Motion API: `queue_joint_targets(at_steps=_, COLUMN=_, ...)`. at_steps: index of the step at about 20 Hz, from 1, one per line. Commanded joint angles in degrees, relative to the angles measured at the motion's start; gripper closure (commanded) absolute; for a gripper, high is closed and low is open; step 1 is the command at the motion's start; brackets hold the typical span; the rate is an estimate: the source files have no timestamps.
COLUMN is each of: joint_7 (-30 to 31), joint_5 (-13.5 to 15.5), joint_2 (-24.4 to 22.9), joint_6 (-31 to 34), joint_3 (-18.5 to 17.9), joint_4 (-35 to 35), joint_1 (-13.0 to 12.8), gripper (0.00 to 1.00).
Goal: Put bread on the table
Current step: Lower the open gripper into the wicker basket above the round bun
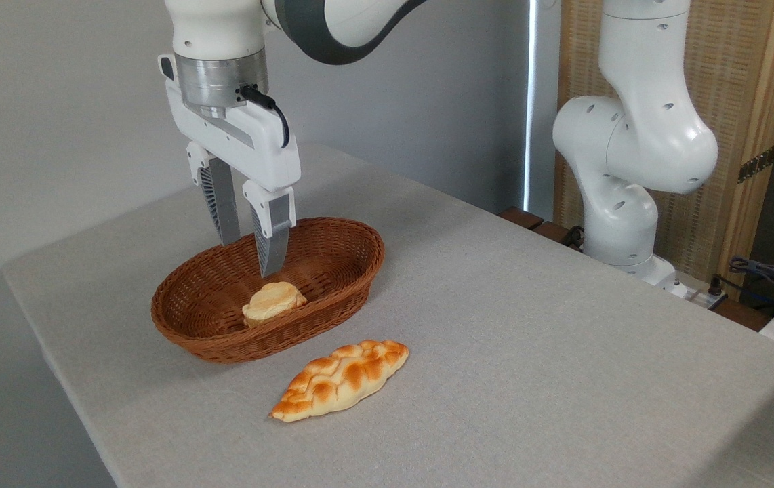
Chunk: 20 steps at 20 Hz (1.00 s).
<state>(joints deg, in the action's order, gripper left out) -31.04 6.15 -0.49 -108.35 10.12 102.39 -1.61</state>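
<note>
Bread, a small roundish knotted bun (pixel 273 302) showing a pale cream face, lies inside the brown oval wicker basket (pixel 224 339) on the light grey cloth-covered worktop (pixel 529 339); the white arm's end effector (pixel 248 254) hangs over the basket just above the bun, fingers apart and holding nothing; a long braided golden loaf (pixel 339 379) lies on the worktop just beside the basket's near rim.

The wicker basket (pixel 333 278) rim hides the bread's (pixel 273 301) underside. The picture's edges cut the bench (pixel 563 352) at bottom and right, and the arm (pixel 638 135) at top.
</note>
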Motion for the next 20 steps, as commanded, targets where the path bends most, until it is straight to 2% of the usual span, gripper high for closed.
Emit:
queue_joint_targets(at_steps=1, joint_7=0.01, joint_5=0.96, joint_2=-0.83, joint_6=0.00, joint_3=-0.62, joint_4=-0.26, joint_1=0.03, gripper=0.00)
queue_joint_targets(at_steps=3, joint_7=-3.39, joint_5=2.01, joint_2=-0.92, joint_6=-0.02, joint_3=-0.71, joint_4=-0.26, joint_1=0.12, gripper=0.00)
queue_joint_targets(at_steps=9, joint_7=-3.76, joint_5=2.03, joint_2=-1.27, joint_6=0.25, joint_3=-0.27, joint_4=-0.35, joint_1=0.12, gripper=0.00)
queue_joint_targets(at_steps=12, joint_7=-6.65, joint_5=2.03, joint_2=-1.27, joint_6=0.77, joint_3=0.08, joint_4=-0.26, joint_1=-0.05, gripper=0.00)
queue_joint_targets(at_steps=16, joint_7=-6.49, joint_5=2.90, joint_2=-1.36, joint_6=1.04, joint_3=0.26, joint_4=-0.26, joint_1=-0.06, gripper=0.02)
queue_joint_targets(at_steps=20, joint_7=-6.23, joint_5=1.85, joint_2=-1.27, joint_6=1.04, joint_3=0.61, joint_4=-0.26, joint_1=-0.06, gripper=0.00)
